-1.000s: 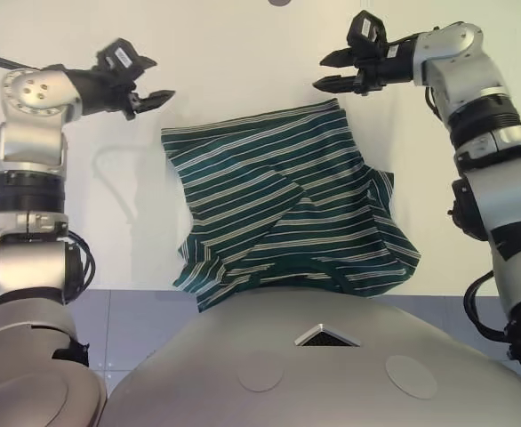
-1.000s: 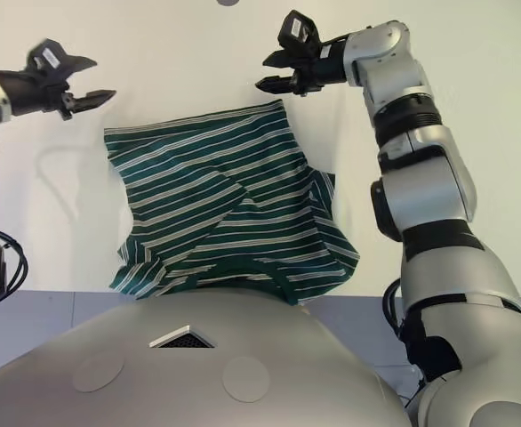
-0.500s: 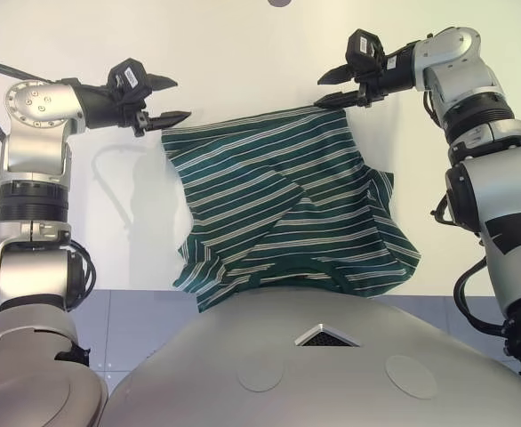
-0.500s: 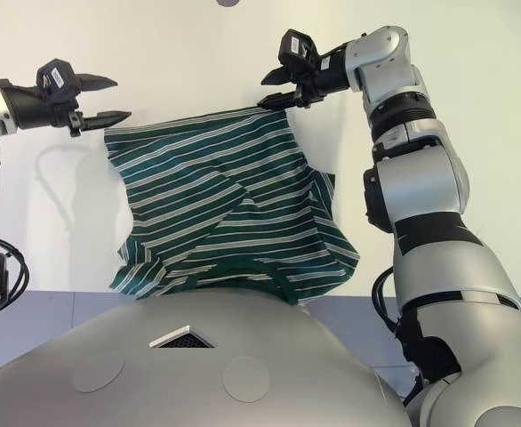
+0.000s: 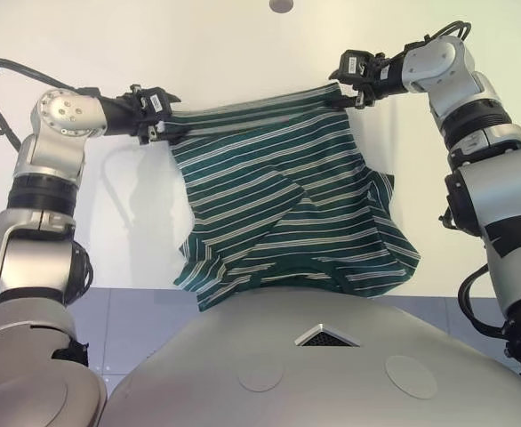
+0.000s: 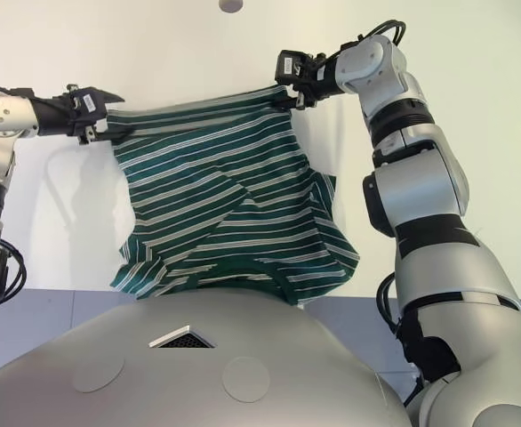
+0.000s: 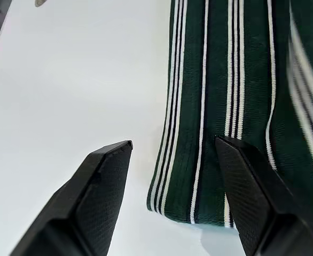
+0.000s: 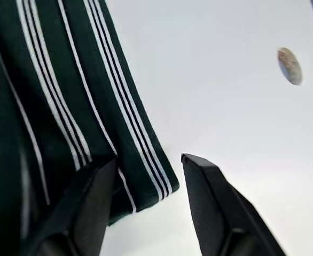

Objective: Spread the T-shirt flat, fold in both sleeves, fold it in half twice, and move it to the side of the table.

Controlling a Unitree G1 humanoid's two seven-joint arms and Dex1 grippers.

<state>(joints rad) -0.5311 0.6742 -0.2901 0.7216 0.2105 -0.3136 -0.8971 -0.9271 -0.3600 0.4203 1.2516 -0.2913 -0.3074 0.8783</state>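
A dark green T-shirt [image 5: 287, 205] with white stripes lies crumpled on the white table [image 5: 109, 222], its near part bunched at the front edge. My left gripper [image 5: 167, 124] is at the far left corner of the shirt's hem [image 7: 199, 176]. Its fingers [image 7: 103, 186] stand apart on either side of that corner, so my left gripper [image 7: 172, 143] is open. My right gripper [image 5: 348, 89] is at the far right hem corner [image 8: 140, 181]. It too is open [image 8: 148, 158], with the corner lying between the fingers [image 8: 210, 197].
A small round mark [image 5: 281, 5] sits on the table beyond the shirt. Bare white table lies left, right and beyond the shirt. The table's front edge [image 5: 136, 289] runs close under the shirt's bunched near part.
Both grippers have come in from outside and above to the shirt's two far hem corners. Their fingers now straddle the corners, and the far hem looks slightly drawn out.
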